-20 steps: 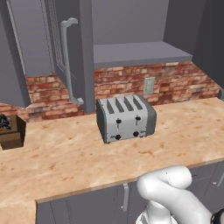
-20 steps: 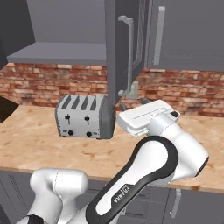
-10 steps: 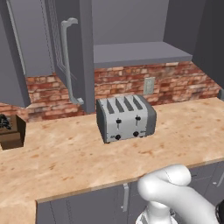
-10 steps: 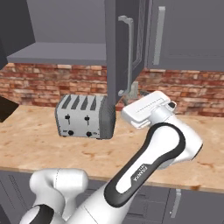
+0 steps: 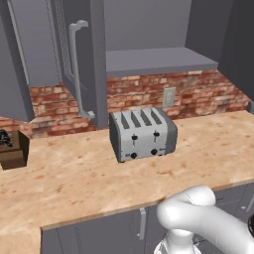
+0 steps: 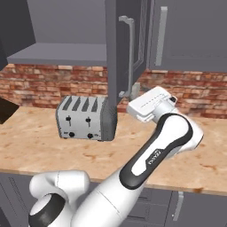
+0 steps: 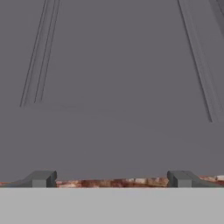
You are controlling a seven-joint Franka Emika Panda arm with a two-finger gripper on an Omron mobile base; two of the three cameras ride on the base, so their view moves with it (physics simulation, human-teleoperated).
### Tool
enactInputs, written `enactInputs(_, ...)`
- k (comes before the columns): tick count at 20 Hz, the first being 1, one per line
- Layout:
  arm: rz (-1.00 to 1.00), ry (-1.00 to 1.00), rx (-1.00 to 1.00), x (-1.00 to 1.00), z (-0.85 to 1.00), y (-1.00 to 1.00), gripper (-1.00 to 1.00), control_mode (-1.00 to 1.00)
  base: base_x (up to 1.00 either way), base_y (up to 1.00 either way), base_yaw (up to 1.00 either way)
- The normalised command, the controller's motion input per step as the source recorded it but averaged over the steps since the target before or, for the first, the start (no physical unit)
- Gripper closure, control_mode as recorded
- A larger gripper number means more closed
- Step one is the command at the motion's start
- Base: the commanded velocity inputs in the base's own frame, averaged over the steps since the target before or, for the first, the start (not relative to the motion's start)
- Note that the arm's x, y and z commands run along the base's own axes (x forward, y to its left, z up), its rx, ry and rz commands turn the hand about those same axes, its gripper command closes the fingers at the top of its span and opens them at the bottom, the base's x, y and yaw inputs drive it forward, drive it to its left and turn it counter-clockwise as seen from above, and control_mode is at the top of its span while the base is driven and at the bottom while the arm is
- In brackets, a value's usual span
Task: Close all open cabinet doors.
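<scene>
Brick-backed counter; "FRANKA" on arm; cabinet door ajar.

Slate-grey cabinet door swung open (edge-on), silver bar handle vertical

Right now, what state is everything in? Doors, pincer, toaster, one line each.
Open cabinet door: swung out from the cabinet front, edge toward the camera, over the toaster.
Neighbouring cabinet door: closed, flush.
Pincer: open, holding nothing, fingertips spread, facing the outer side of the open door at its lower edge.
Toaster: upright on the counter, slots empty.
</scene>
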Motion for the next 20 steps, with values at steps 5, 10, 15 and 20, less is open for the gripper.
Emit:
enactInputs(5,0.01,0.0,0.02,0.21,0.0,0.02,-1.0,-1.0,0.0,0.0,0.0)
enactInputs(10,0.0,0.0,0.0,0.09,0.0,0.19,-1.0,-1.0,0.0,0.0,0.0)
enactInputs(15,0.0,0.0,0.0,0.01,0.0,0.3,-1.0,-1.0,0.0,0.0,0.0)
enactInputs(20,-0.02,0.0,0.0,0.0,0.0,0.32,-1.0,-1.0,0.0,0.0,0.0)
